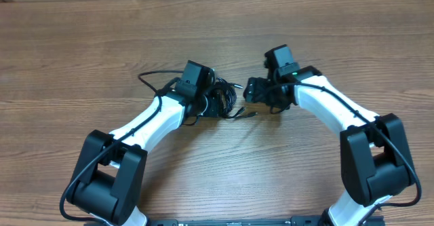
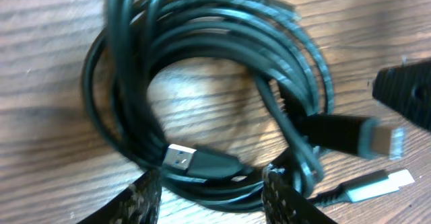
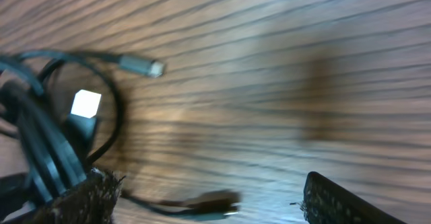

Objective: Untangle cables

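Cables [image 1: 225, 100] bunched into one round coil on the table [image 1: 102, 36], between the two arms and tucked closest to the left one.

At the left gripper [image 2: 212, 200]: fingers spread, straddling the near rim of the coil, several strands running crosswise through the gap, nothing visibly pinched. Just past the fingertips, a USB plug [image 2: 180, 158] lying on that rim, metal end pointing left. Farther out, the open middle of the coil, bare wood showing through. Off the coil's right side, two loose ends side by side: a thick dark plug [image 2: 350, 133], blurred, and below it a silver-tipped plug [image 2: 380, 183], both aimed right, toward the other arm.

At the right gripper [image 3: 215, 200]: fingers spread wide, mostly bare wood between them. Finger on the left of that view up against the edge of the bundle; a thin cord end [image 3: 202, 202] lying low across the gap, unclamped.

Judging from this: coil body directly under the left arm, free tails nearer the right arm and running roughly left to right. Probably best to pin the coil on the left and draw one tail out rightward, along its own length. Risk of dragging the whole bundle with more than one strand caught.
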You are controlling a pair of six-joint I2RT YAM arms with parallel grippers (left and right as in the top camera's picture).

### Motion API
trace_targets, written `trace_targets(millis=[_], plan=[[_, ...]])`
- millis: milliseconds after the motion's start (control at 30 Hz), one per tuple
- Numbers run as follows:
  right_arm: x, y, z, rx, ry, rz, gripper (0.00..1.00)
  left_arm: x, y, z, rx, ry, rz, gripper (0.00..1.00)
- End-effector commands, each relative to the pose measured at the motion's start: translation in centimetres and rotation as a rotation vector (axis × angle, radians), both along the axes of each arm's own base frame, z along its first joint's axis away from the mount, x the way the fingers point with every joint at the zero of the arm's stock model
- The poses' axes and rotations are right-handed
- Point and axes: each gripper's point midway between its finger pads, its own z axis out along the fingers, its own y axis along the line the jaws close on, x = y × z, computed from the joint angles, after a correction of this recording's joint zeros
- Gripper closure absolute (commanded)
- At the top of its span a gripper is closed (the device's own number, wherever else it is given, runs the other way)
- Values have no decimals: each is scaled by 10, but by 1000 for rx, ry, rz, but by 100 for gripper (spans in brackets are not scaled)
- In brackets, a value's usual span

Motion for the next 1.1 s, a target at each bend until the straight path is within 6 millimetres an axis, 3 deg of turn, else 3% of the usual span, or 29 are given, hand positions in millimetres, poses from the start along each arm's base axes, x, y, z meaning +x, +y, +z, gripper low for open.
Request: trace_targets(millis=[0, 100, 267, 367, 400, 500, 633, 800, 933, 1067], plan=[[5, -15, -2, 0, 8, -41, 12, 3, -8, 7, 34, -70, -78, 50], [7, -27, -3, -3, 19, -69, 12, 3, -15, 4, 30, -75, -88, 48], [8, -34, -3, -4, 23, -87, 11, 7, -19, -18, 34, -61, -91, 48], [8, -34, -3, -4, 22, -88, 10, 5, -26, -26, 13, -51, -132, 62], [8, -34, -3, -4, 22, -88, 10, 4, -28, -24, 6, -54, -155, 67], [8, -34, -3, -5, 23, -88, 9, 4, -29, -9, -10, -76, -158, 60], [8, -34, -3, -8, 19, -76, 7, 3, -27, 14, -11, -111, -138, 57], [8, -34, -3, -11, 15, -64, 7, 4, -27, 29, -30, -129, -111, 57], [8, -34, -3, -11, 16, -64, 9, 10, -26, 40, -30, -168, -92, 86], [8, -34, -3, -11, 15, -64, 9, 19, -31, 58, -66, -223, -79, 96]])
